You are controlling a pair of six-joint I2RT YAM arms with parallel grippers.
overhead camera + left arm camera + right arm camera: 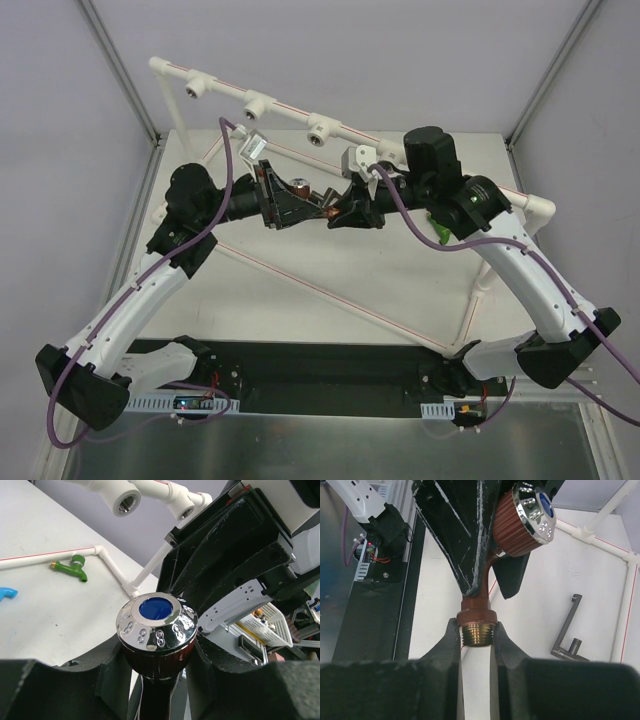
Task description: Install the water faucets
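A red-brown water faucet hangs in the air between both arms, below the white pipe frame. My left gripper is shut on its ribbed red-brown body just under the shiny knob with the blue cap. My right gripper is shut on the brass threaded end, one finger on each side. The knob points up and to the right in the right wrist view. A green faucet and a blue faucet lie on the table.
The pipe frame's round metal-lined sockets face the arms from the back. A grey L-shaped piece lies on the white table by a frame pipe. A black rail runs along the near edge.
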